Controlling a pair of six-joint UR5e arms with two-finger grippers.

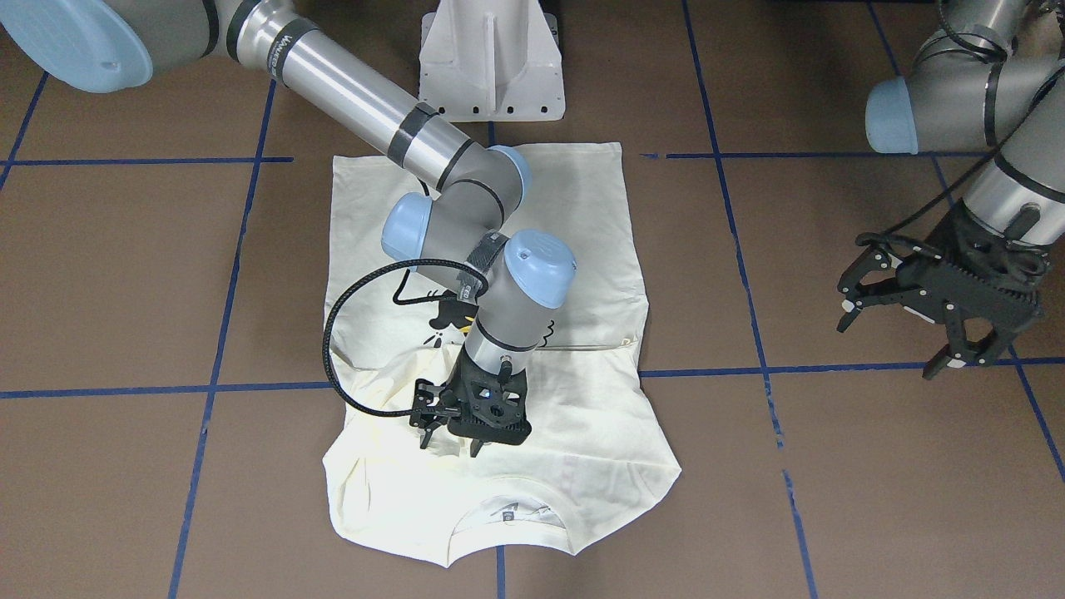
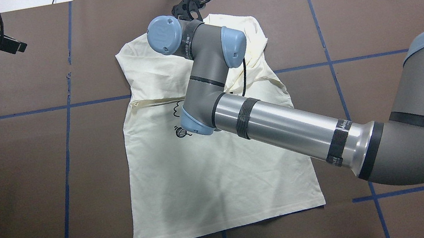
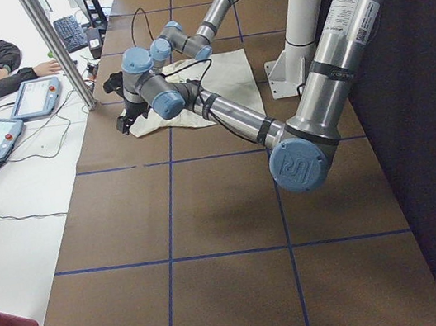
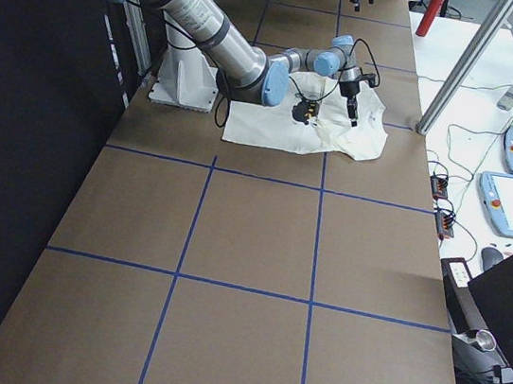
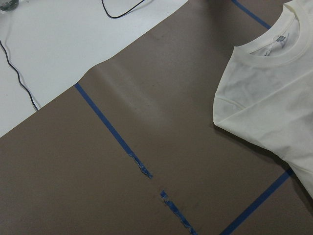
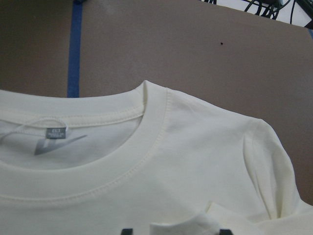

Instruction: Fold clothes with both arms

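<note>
Under the right arm (image 2: 282, 128) — print (image 2: 181, 132) seems half-hidden.

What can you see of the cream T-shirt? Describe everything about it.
The T-shirt is cream-white cloth with a ribbed collar, a grey neck label and a partly hidden black print. It lies front up on the brown table, a sleeve folded across the chest, rumpled near the shoulders. The right gripper is down on it below the collar, straddling a raised fold.

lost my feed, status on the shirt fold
Left gripper open, off the T-shirt. Right gripper open, low over cloth near collar. No obstruction seen.
</note>
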